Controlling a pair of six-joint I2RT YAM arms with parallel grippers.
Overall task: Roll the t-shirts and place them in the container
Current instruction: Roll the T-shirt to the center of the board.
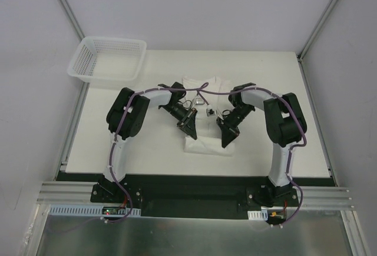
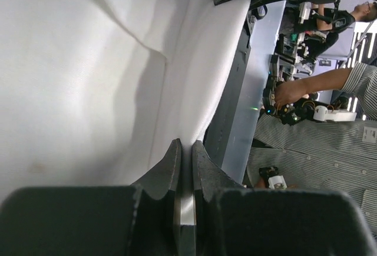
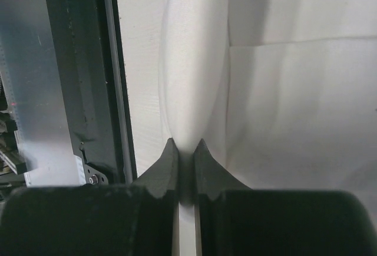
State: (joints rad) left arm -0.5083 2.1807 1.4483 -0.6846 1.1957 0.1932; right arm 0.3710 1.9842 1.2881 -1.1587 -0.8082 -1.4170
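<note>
A white t-shirt (image 1: 207, 141) lies folded into a narrow strip on the white table (image 1: 147, 156). My left gripper (image 1: 188, 128) is shut on the shirt's near left part; in the left wrist view the fingers (image 2: 171, 168) pinch a fold of white cloth (image 2: 194, 91). My right gripper (image 1: 227, 138) is shut on the shirt's near right part; in the right wrist view its fingers (image 3: 168, 165) pinch a raised fold of cloth (image 3: 194, 79).
A white plastic mesh basket (image 1: 108, 59) stands at the table's far left corner. The dark front rail (image 1: 194, 180) runs along the table's near edge. Grey enclosure walls and posts stand on both sides.
</note>
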